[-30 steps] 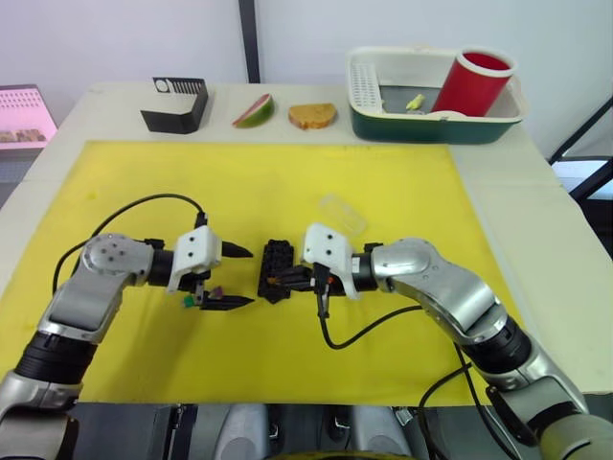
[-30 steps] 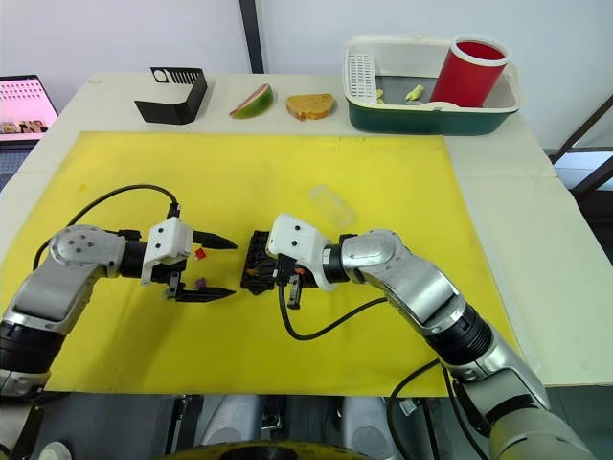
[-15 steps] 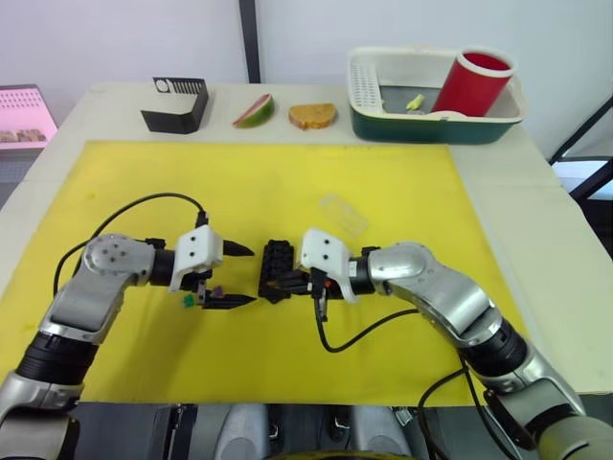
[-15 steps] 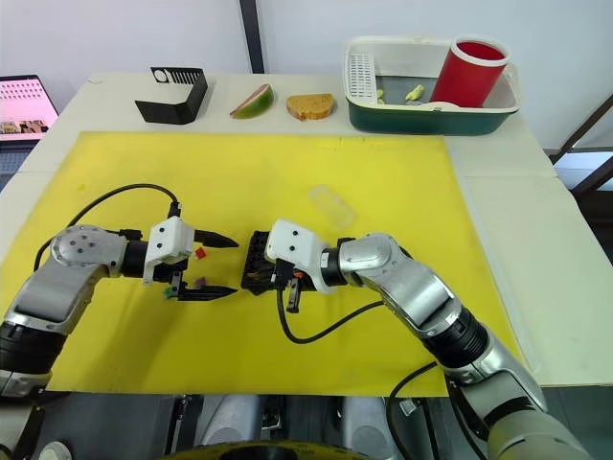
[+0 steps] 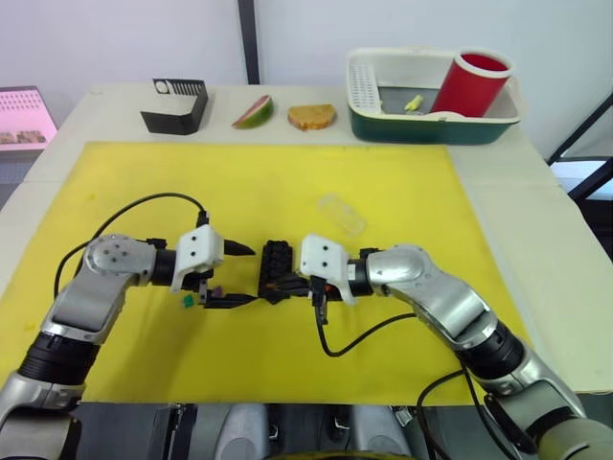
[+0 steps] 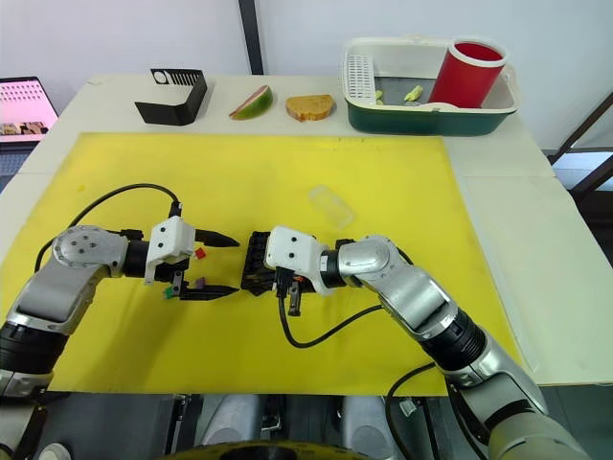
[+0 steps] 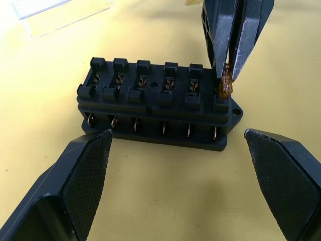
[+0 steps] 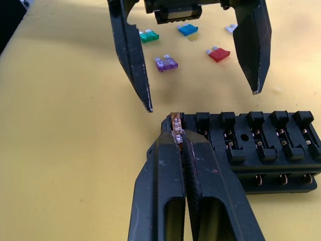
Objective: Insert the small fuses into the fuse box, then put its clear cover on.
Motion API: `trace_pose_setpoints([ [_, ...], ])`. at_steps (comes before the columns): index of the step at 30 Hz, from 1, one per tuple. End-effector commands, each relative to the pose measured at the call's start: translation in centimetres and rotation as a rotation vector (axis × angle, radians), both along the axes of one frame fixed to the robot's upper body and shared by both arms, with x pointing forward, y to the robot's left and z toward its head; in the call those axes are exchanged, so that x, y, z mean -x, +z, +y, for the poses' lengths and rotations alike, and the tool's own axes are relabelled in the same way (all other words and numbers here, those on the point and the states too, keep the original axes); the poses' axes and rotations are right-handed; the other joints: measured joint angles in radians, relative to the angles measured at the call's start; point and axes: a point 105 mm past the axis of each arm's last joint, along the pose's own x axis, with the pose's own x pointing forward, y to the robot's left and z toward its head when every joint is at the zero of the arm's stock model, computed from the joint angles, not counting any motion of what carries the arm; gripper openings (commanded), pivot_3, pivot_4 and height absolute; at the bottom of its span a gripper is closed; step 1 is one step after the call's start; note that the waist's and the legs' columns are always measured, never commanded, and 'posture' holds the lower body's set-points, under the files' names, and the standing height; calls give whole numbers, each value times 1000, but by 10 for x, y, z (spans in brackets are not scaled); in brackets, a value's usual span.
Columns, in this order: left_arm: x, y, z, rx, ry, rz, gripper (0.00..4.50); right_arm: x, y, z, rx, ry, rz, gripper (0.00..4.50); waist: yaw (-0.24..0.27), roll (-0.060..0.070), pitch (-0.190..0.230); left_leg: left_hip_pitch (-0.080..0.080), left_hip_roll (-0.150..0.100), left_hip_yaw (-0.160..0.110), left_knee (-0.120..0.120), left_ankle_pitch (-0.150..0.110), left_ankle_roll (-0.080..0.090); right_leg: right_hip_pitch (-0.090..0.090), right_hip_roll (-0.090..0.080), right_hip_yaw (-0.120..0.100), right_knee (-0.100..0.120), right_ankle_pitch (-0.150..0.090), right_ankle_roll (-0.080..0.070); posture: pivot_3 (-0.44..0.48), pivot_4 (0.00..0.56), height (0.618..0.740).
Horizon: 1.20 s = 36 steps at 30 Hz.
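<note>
Right gripper [image 8: 176, 143] was clamped on the orange fuse [image 8: 176, 122] at the ribbed black fuse box's [image 7: 159, 103] end slot — left gripper [image 5: 233, 276] gaped wide opposite.

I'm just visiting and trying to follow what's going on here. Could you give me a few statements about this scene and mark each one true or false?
1. The right gripper is shut on an orange fuse at an end slot of the fuse box. True.
2. The left gripper is shut on the fuse box. False: its jaws are open and hold nothing; they face the box.
3. The clear cover is already on the box. False: it lies on the yellow mat, apart from the box.
4. Green, purple, blue and red fuses lie loose on the mat. True.
5. The red cup stands on the mat. False: it sits in the bin.
</note>
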Motion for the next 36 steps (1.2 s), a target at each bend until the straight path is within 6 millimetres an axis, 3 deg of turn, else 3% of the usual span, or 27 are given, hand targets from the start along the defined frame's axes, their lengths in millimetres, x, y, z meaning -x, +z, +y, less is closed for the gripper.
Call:
trace_pose_setpoints([
  [1, -2, 8, -4, 19, -4, -32, 4426, -1, -15, -3, 51, -7, 28, 0, 0, 0, 0, 0, 0, 0, 0, 0, 0, 1, 0, 0, 0, 0, 0, 0, 150, 740],
  [11, -2, 8, -4, 19, 2, -29, 4426, -7, -9, -6, 45, -27, 58, 0, -1, 0, 0, 10, 0, 0, -1, 0, 0, 10, 0, 0, -1, 0, 0, 0, 150, 740],
  [16, -1, 6, 0, 0, 2, -17, 4500, -7, -2, -4, 20, -27, 58, 1990, -1, 0, 0, 11, 0, 0, -1, 0, 0, 10, 0, 0, -1, 0, 0, 0, 150, 740],
  [31, -2, 8, 2, -4, 8, -18, 4500, -9, 38, 0, -98, -20, 31, 1990, 0, 0, 0, 10, 0, 0, -1, 0, 0, 10, 0, 0, -1, 0, 0, 0, 150, 740],
  [36, -6, 9, 2, -7, 11, -23, 4500, -9, 34, 3, -95, -13, 52, 1990, -1, 0, 0, 10, 0, 0, -1, 0, 0, 10, 0, 0, -1, 0, 0, 0, 150, 740],
])
